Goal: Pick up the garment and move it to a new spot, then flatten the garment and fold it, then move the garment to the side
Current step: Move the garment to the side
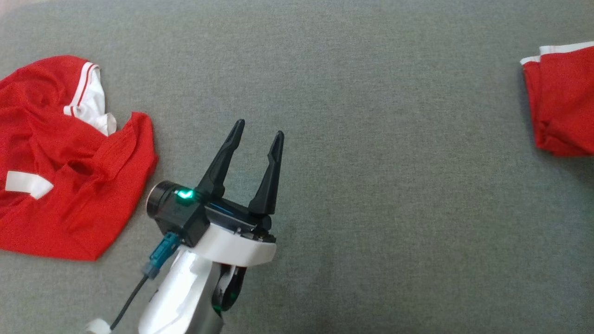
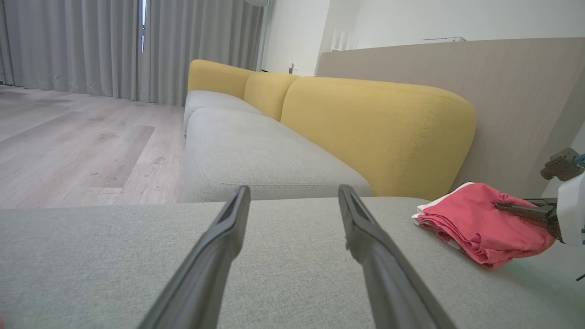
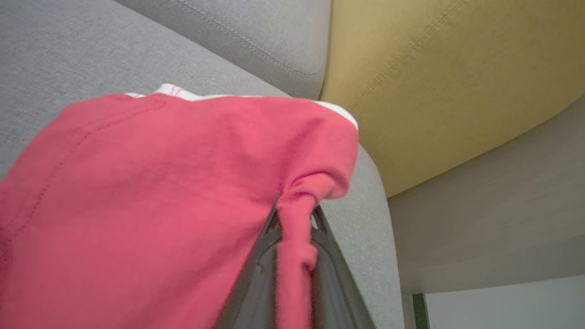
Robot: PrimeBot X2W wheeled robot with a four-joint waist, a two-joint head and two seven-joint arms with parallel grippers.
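A grey woven sofa seat (image 1: 394,208) carries everything. Beyond the tips of the left tool (image 1: 259,127) rise rounded yellow backrests (image 2: 374,132). Farther that way lie a pale wood-plank floor (image 2: 82,146), long grey curtains (image 2: 91,45) and a white wall (image 2: 411,18). To the right of the left tool, behind the backrests, stands a beige panel (image 2: 516,91).

The left tool hangs over bare seat with its two dark fingers spread well apart and nothing between them. A green light glows on its wrist.

The garment (image 3: 160,183) is well to the right of the left tool, at the seat's end near the last backrest. It is red, folded into a thick stack of layers, with a white band along one edge and a stitched seam across its top face. It rests on the seat. The right tool (image 3: 295,214) is clamped on it, a bunched ridge of red cloth pinched between its fingers.

Just to the left of the left tool lies a crumpled shirt (image 1: 69,162), also red, with a white striped collar and a white cuff band.
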